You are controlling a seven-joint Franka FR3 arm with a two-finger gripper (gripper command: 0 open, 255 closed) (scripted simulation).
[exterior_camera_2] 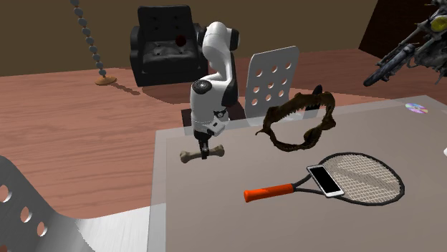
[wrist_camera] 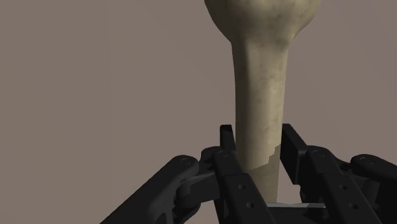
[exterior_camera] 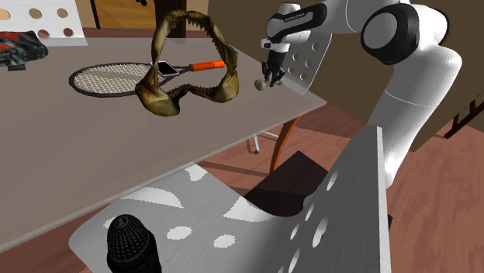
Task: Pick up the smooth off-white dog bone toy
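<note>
The off-white dog bone toy [wrist_camera: 261,95] was by the table [exterior_camera_2: 236,222] edge on my arm's side, and my fingers [wrist_camera: 230,159] pinched its shaft about midway. They gripped crosswise, so the knobbed ends stuck out either side and the weight would balance, I judged. Whether it had left the surface I couldn't tell. The racket [exterior_camera_2: 358,179] lay well apart — nothing crowded the grasp.
</note>
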